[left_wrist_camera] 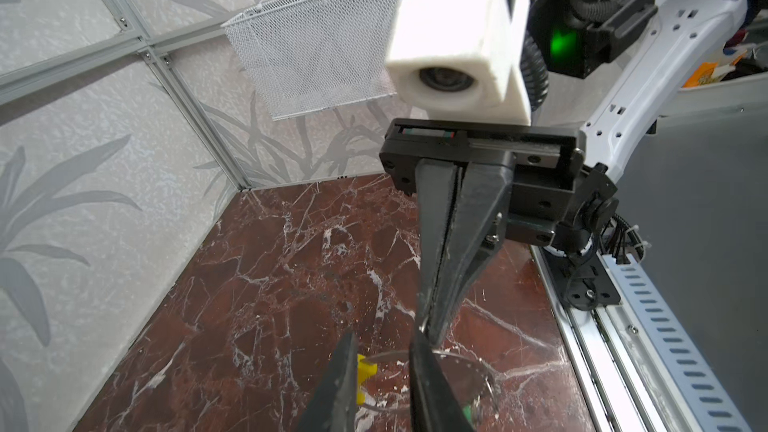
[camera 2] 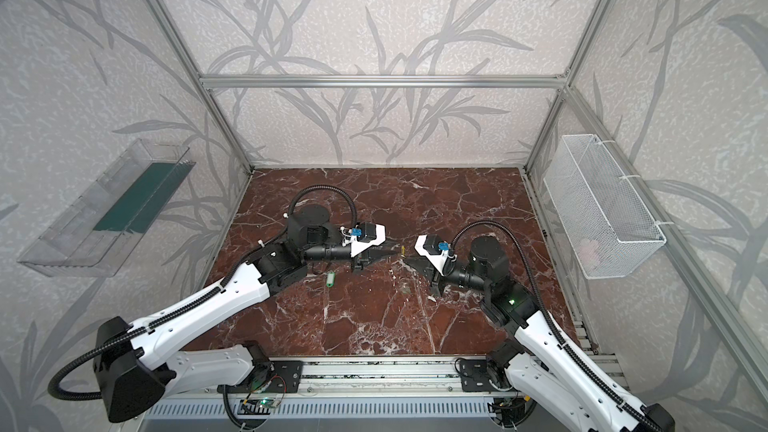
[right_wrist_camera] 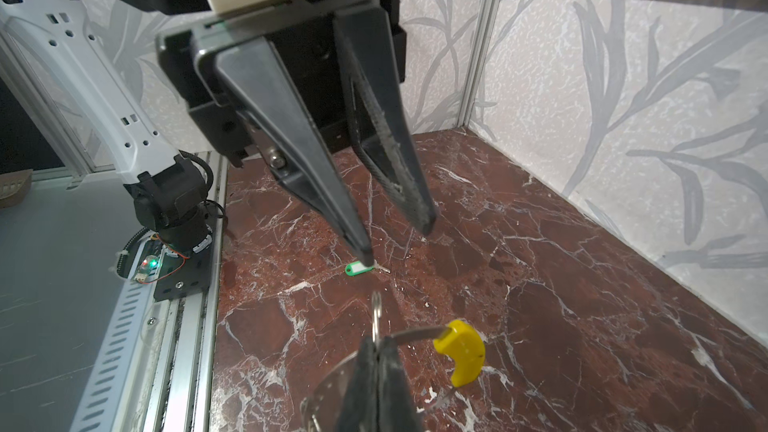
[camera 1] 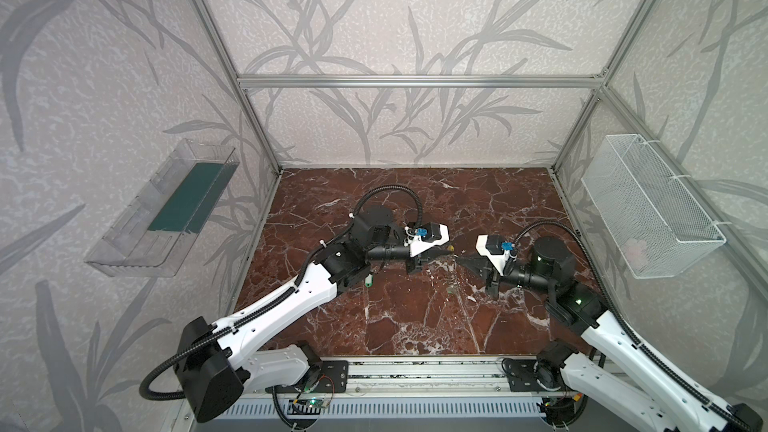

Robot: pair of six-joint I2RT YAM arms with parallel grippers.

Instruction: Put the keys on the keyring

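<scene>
The keyring (right_wrist_camera: 419,332), a grey perforated band with a yellow sleeve (right_wrist_camera: 461,353), is held above the marble floor. My right gripper (right_wrist_camera: 376,347) is shut on its band, and a small wire loop (right_wrist_camera: 377,305) stands up at the tips. My left gripper (left_wrist_camera: 384,342) is open. Its fingers are clear of the band (left_wrist_camera: 465,357) and the yellow sleeve (left_wrist_camera: 365,371). In both top views the two grippers (camera 1: 445,252) (camera 1: 460,258) meet tip to tip. One green-tagged key (camera 1: 368,281) (right_wrist_camera: 359,269) lies on the floor by the left arm. A bit of green tag (left_wrist_camera: 467,411) shows under the ring, mostly hidden.
A white wire basket (camera 1: 648,209) hangs on the right wall and a clear plastic tray (camera 1: 162,209) on the left wall. An aluminium rail (camera 1: 415,371) with both arm bases runs along the front edge of the marble floor (camera 1: 415,317).
</scene>
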